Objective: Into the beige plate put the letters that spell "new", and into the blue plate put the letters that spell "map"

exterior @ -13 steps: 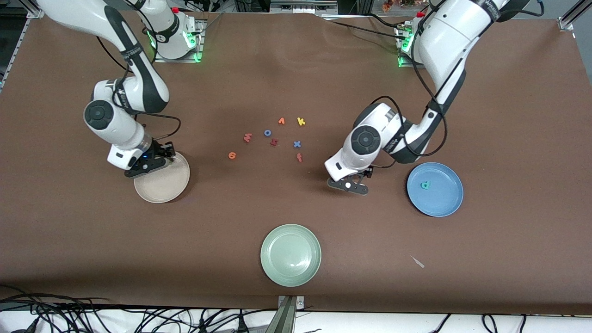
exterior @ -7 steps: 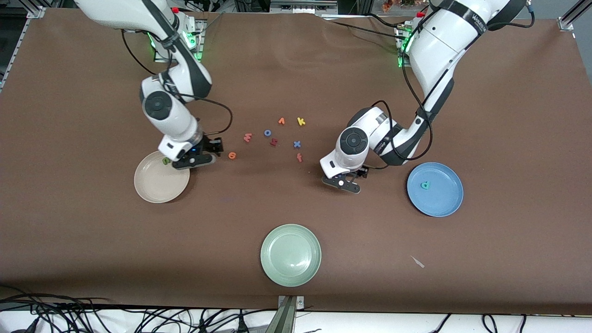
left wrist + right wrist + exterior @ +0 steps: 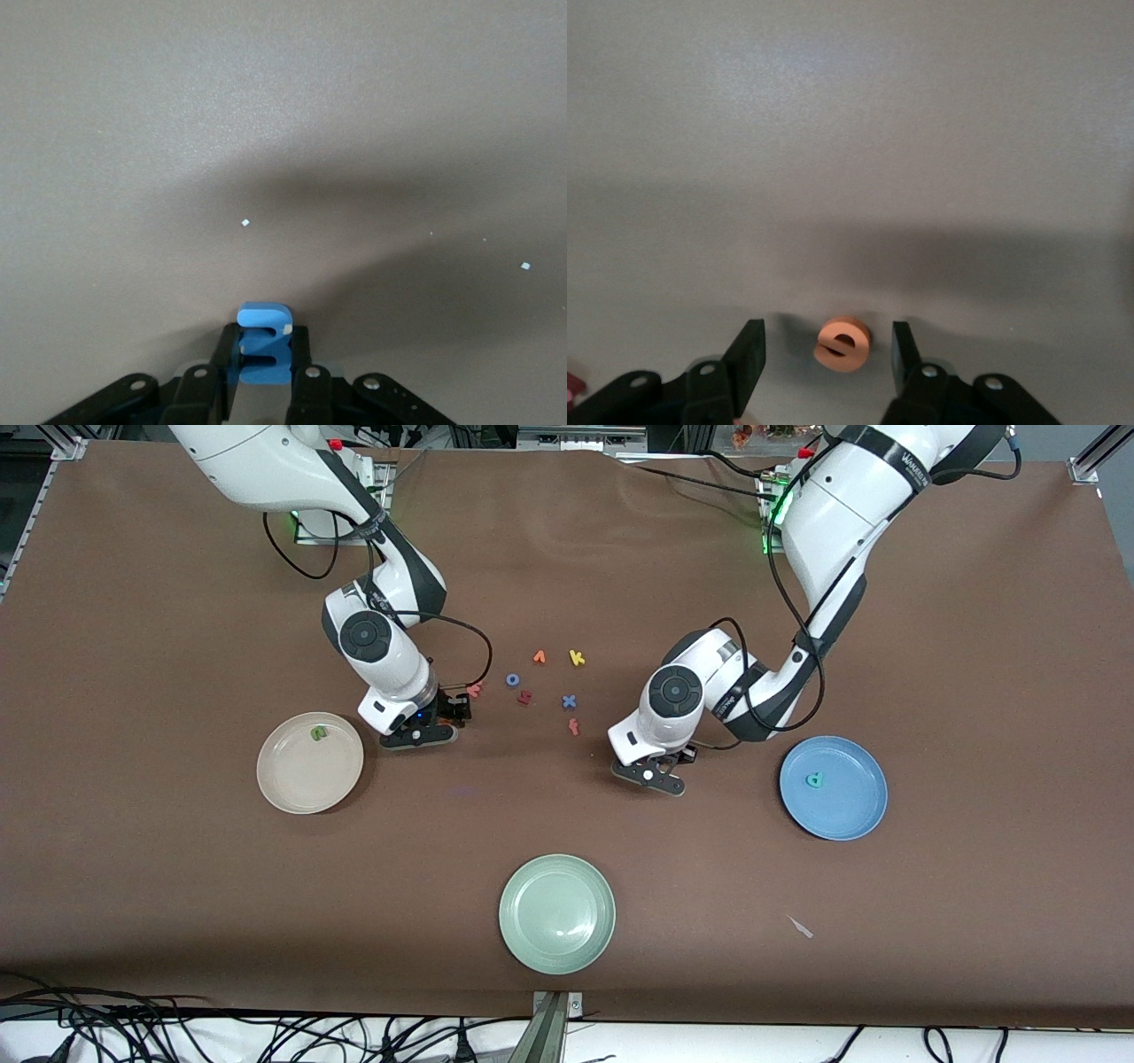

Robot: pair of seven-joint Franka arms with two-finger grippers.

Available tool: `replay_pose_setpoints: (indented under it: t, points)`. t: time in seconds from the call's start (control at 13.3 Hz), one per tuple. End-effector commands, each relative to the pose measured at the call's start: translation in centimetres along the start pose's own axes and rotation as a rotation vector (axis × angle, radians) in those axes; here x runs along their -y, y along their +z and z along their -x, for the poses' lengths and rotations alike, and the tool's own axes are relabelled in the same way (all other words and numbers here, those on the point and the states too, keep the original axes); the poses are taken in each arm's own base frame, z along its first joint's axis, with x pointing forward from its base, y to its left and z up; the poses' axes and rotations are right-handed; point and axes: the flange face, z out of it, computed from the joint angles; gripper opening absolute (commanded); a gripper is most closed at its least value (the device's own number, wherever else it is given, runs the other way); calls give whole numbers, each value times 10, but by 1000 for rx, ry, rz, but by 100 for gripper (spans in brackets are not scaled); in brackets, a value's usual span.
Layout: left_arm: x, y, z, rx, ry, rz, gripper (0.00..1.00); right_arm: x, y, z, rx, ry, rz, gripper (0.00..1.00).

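Now left claw grips blue m — right claw wide round orange e.

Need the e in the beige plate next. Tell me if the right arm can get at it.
Probably yes. The right gripper hangs over the orange e with open fingers on either side and nothing between.

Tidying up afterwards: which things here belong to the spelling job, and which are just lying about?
Job: beige plate holding green n; blue plate holding teal p; blue m, pinched in the shut left gripper; orange e, straddled by the open right gripper; salmon w.
Lying about: pale green plate; blue o; blue x; yellow k; orange v; dark red letter.
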Motion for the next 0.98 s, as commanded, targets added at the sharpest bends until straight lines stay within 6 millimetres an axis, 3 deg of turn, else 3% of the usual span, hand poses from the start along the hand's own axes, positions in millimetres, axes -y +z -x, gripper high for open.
replay_pose_setpoints:
  t: [0.0, 0.15, 0.23, 0.3, 0.45, 0.53, 0.68, 0.75, 0.9]
  points:
    - [12, -13, -2, -7, 6, -45, 2, 1, 9, -2, -10, 12, 2, 65]
    - [25, -37, -4, -1, 22, -70, 0, 0, 20, 1, -6, 38, -3, 61]
    - [51, -51, -7, 1, 36, -77, 0, 0, 23, 3, -6, 40, -2, 56]
    - [76, -66, -7, 14, 62, -85, 0, -1, 24, 6, -1, 39, 0, 46]
    - [117, -86, 1, 80, 118, -108, 0, -3, 23, 11, 5, 35, 7, 15]
    - [137, -92, 7, 116, 147, -117, 0, -3, 14, 11, -3, 26, 10, 6]
    - [181, -96, 24, 154, 200, -119, 0, -12, -7, 5, -6, 1, 35, 3]
    - [205, -88, 33, 174, 206, -110, 0, -26, -23, -1, 12, -34, 64, 3]
    - [230, -77, 47, 165, 223, -107, 0, -70, -51, -22, 22, -133, 96, 3]
